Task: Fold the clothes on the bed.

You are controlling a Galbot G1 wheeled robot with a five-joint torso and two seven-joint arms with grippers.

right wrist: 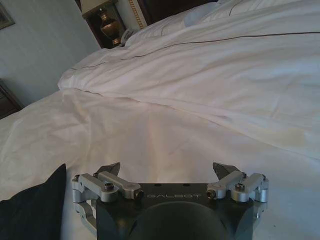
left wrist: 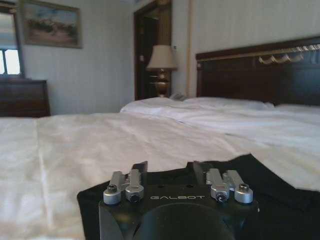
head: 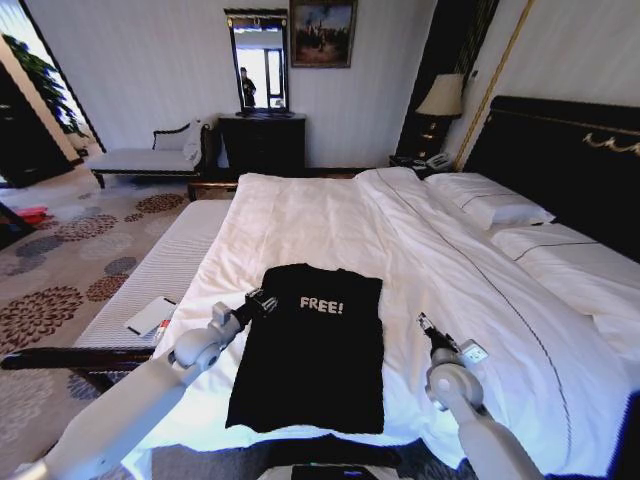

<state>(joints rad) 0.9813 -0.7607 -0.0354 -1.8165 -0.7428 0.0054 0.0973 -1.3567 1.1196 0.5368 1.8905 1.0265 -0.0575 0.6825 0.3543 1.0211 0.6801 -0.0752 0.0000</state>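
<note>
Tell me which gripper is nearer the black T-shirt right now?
Left. The left gripper sits at the black T-shirt's upper left edge, jaws open. The right gripper hangs over white duvet off its right side, clearly apart, jaws open.

Hotel-style bedroom: bed (head: 330, 215), lamp (head: 441, 97).

Bedroom interior: pale striped walls (head: 160, 60) enclose a floor covered by a grey carpet (head: 70, 250) patterned with dark red floral medallions. Against the far wall stand a dark wooden dresser (head: 262, 142) beneath a tall mirror (head: 258, 62), a framed painting (head: 322, 32), and a pale upholstered chaise bench (head: 155, 155). A brass table lamp (head: 441, 102) with a cream shade rests on the nightstand beside a telephone (head: 437, 160); daylight enters at the left edge.
</note>
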